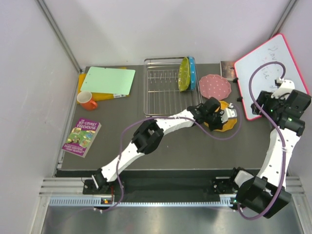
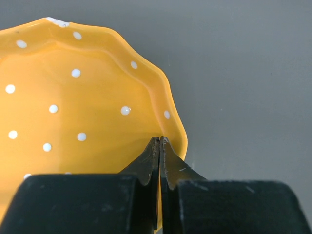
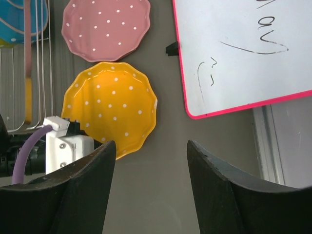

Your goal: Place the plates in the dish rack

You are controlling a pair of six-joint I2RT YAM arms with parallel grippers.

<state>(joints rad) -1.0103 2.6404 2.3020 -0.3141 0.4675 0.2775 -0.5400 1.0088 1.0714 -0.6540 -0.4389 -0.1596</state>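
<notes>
Left wrist view: the left jaws are shut and empty at the rim of the orange plate (image 2: 73,97), which lies on the counter (image 1: 195,146) just right of the dish rack (image 1: 163,100). I'd tip it upright slowly and aim for a free slot. The right jaws hang wide, holding nothing. Four plates in all: yellow-green plate (image 1: 184,74) and blue plate (image 1: 192,73) racked, pink plate (image 1: 215,86) flat — and one rack.

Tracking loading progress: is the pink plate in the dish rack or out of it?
Out. The pink plate lies flat on the table, right of the dish rack, outside its wires.
</notes>
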